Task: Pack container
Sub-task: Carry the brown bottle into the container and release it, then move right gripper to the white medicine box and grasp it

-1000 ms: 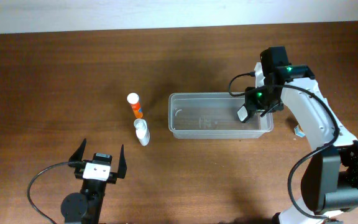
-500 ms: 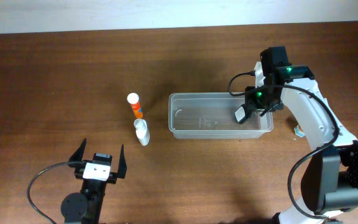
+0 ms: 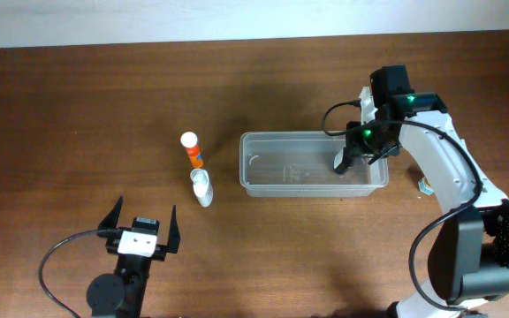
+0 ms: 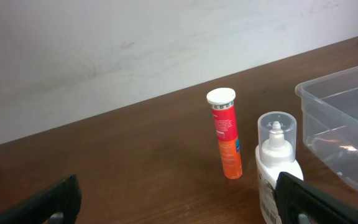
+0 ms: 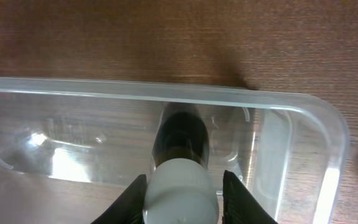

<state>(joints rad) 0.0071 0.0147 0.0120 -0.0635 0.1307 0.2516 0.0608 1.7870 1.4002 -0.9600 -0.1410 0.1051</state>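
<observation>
The container (image 3: 281, 170) is a clear rectangular tub right of the table's middle. It also shows in the right wrist view (image 5: 303, 134) and at the right edge of the left wrist view (image 4: 347, 93). My right gripper (image 3: 344, 159) is over the tub's right part. In the right wrist view the gripper (image 5: 182, 196) is shut on a dark bottle with a white cap (image 5: 180, 186), whose dark end points down into the tub. An orange tube (image 3: 193, 153) and a white bottle with a clear cap (image 3: 201, 187) stand left of the tub. My left gripper (image 3: 142, 217) is open and empty, in front of them.
The orange tube (image 4: 225, 140) and the white bottle (image 4: 277, 162) stand close together ahead of my left gripper (image 4: 176, 208). A small light-blue and white object (image 3: 423, 186) lies on the table right of the tub, by the right arm. A pale wall runs behind the table.
My right gripper has shifted slightly left over the tub and turned. The bottle's white cap still shows a little from overhead. The left arm has not moved.
</observation>
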